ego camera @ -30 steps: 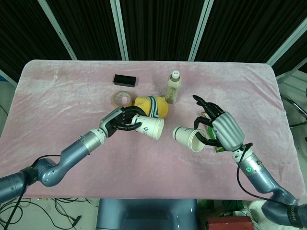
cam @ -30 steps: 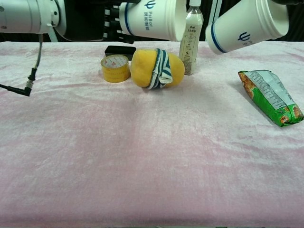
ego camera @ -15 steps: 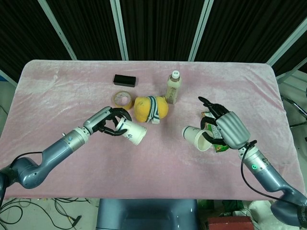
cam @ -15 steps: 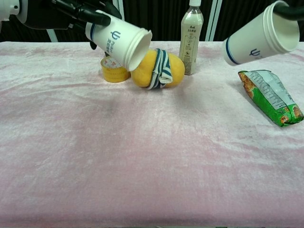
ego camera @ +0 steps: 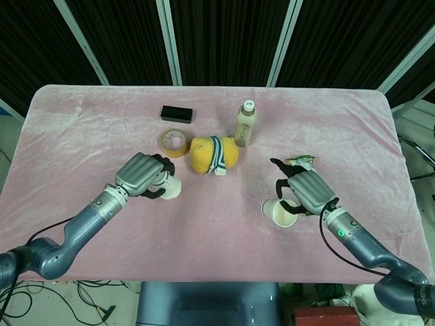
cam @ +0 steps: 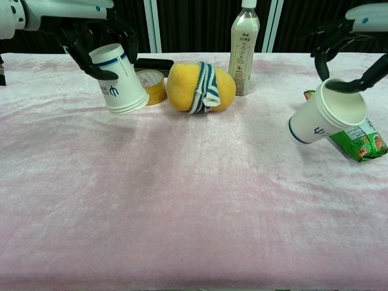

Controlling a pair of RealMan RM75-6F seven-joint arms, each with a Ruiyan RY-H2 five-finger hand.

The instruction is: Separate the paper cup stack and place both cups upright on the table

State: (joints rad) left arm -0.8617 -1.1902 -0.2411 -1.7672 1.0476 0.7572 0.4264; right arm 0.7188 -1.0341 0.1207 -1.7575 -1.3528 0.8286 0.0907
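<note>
A: Holding one white paper cup with a blue band and logo (cam: 119, 79) in the left hand (ego camera: 141, 174), fingers wrapped round its base end. It hangs rim-down and tilted, just in front of the yellow tape roll (cam: 153, 86).

B: And the other?

A: The right hand (ego camera: 304, 191) hooks the rim of the second white paper cup (cam: 327, 119). Its mouth faces up and toward the chest camera, its base low over the pink velvety cloth (cam: 194, 200), beside the green crinkly snack bag (cam: 359, 142).

B: So the right cup looks nearly placeable; I'd say the left one's long axis needs flipping.
</note>
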